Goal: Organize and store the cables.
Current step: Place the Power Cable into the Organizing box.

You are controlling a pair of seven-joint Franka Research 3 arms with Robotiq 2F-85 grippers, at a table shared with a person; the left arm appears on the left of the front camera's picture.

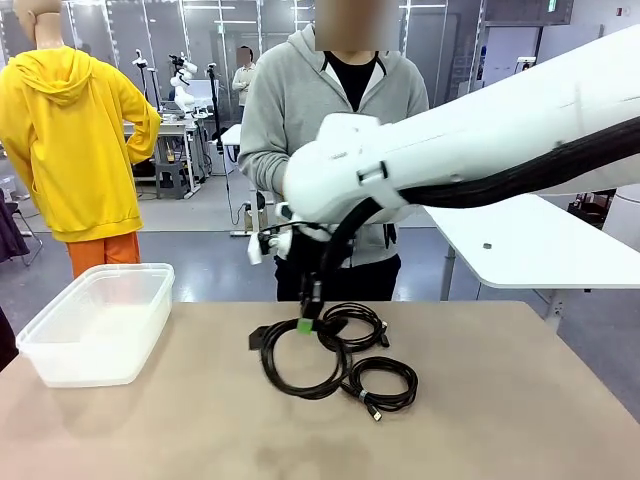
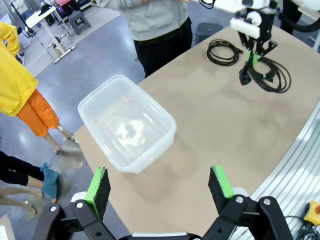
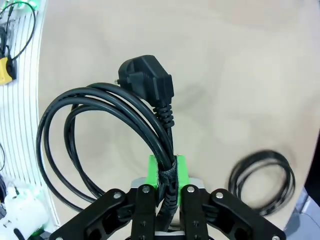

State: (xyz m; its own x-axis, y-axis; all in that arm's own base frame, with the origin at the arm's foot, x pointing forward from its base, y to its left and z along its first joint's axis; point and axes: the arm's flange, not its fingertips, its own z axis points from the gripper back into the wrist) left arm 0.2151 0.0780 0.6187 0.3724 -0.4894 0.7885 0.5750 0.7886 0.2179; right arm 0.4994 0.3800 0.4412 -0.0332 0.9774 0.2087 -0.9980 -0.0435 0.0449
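Centrally, right jaws clamp a cable coil [image 3: 162, 117] (left jaws wide) amid open table [image 1: 520, 400].

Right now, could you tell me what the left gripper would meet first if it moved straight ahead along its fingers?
The left gripper, open, would probably reach the clear container first, or the table right beside it; depth is unclear.
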